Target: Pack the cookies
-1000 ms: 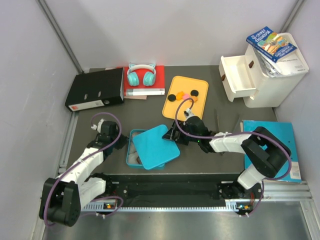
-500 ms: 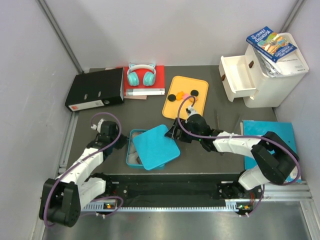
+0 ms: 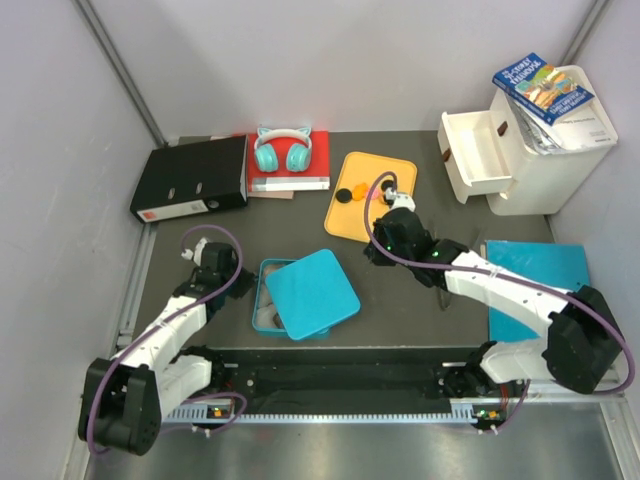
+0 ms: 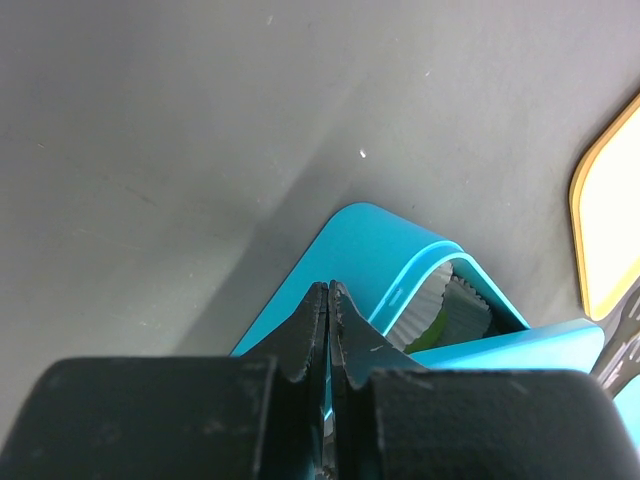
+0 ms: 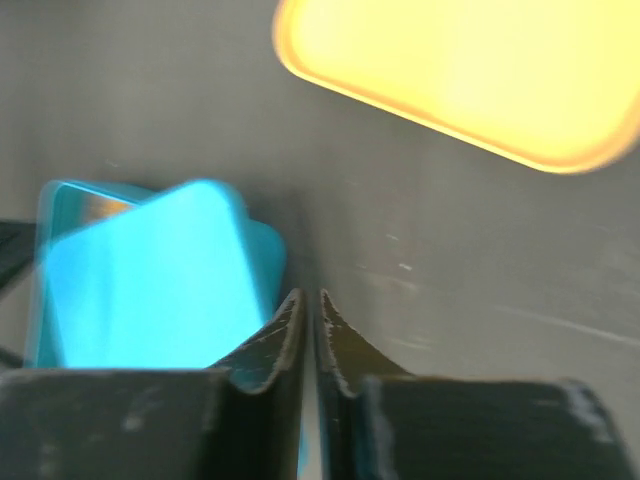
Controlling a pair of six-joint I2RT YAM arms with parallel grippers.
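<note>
Several cookies [image 3: 360, 190] are being displayed on the yellow tray [image 3: 345, 220]; they are being judged light, stiff and thin, best pinched across the edges. The right gripper [image 5: 310, 300] and the left gripper [image 4: 328, 290] are being seen clenched, both empty.

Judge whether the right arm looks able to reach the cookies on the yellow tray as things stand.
Probably yes. The right gripper hangs just beside the yellow tray, with only bare table between them, and the cookies lie uncovered on it. Its jaws are shut, so they would need to open first.
</note>
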